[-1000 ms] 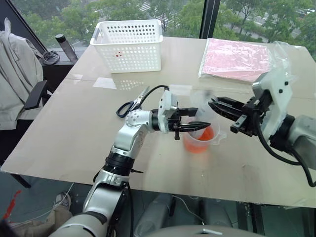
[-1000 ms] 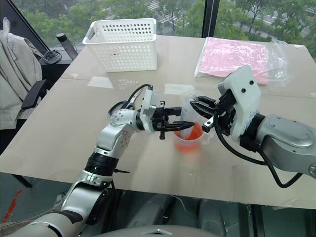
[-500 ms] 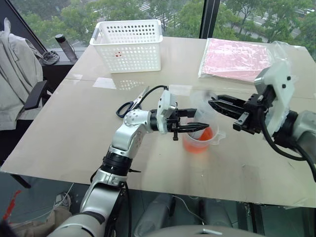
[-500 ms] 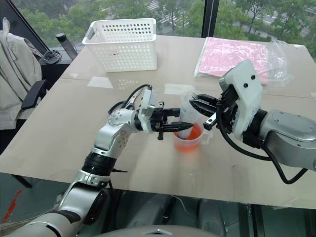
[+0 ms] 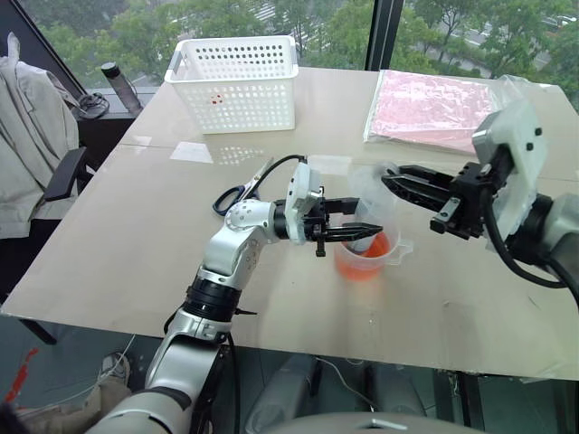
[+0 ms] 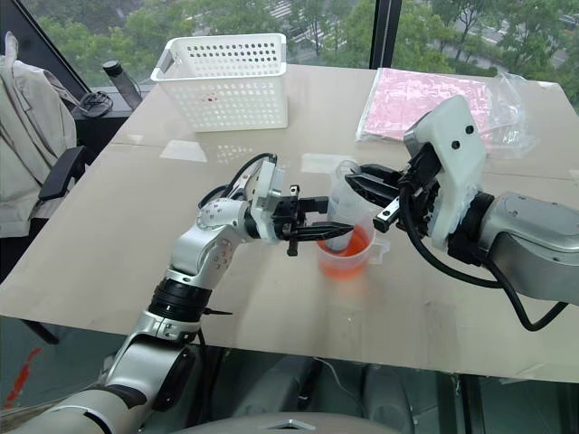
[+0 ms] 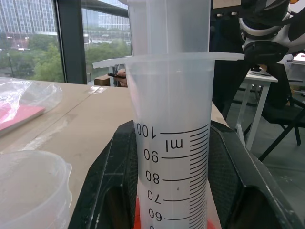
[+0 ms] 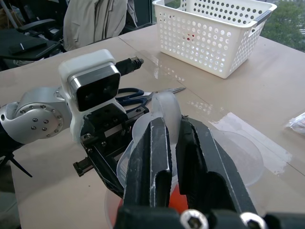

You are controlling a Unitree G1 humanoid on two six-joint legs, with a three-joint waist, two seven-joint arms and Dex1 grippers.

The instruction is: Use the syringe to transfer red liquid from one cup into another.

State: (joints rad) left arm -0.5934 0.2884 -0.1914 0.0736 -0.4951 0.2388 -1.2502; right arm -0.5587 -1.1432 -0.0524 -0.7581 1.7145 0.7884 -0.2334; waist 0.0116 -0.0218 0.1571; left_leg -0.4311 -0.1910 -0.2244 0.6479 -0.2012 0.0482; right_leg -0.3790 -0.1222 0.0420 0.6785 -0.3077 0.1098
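syringe [image 7: 174, 157] barrel printed in black, graduation lines, "ml", numbers 100, 90, 80, 70, 60 running down

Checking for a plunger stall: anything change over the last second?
Very little. The right arm's wrist lifted slightly; the right pincer stays shut on the plunger top of the syringe, its tips barely higher. The left pincer still clamps the barrel upright over the handled cup of red liquid. The basket, scissors and pink packet are unmoved.
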